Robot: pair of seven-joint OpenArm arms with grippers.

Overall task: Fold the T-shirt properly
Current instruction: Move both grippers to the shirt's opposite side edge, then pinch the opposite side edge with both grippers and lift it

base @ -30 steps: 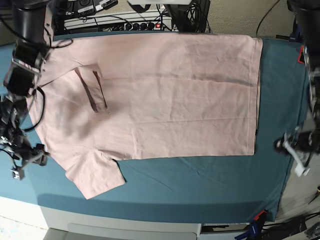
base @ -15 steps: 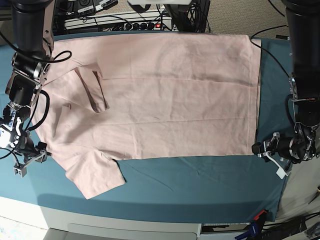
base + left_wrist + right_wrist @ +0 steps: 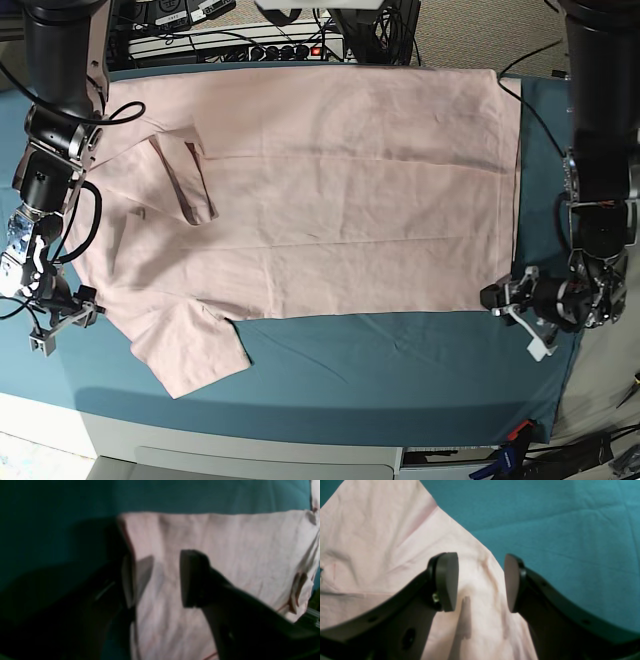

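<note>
Fabric of pale pink covers most of the teal table cloth [image 3: 400,370]: the T-shirt [image 3: 330,200] lies flat with its plain side up. Its long axis runs across the base view, with the straight hem at that view's right and the collar and sleeves at its left. One sleeve [image 3: 185,350] spreads toward the near edge of the table, and at the far left a narrow piece of the shirt is folded back onto the body.

You have the left gripper [image 3: 510,300] at the near hem corner, on the right of the base view. In the left wrist view its two fingers stand apart, one at the edge of the shirt and one over the pink cloth. You cannot tell from these views whether they touch the fabric.

You have the right gripper [image 3: 481,585] at the left side of the base view, beside the near sleeve. In the right wrist view its fingers are also apart, with a wrinkled ridge of the shirt between them and not clamped.

Containers do not appear in any view.
</note>
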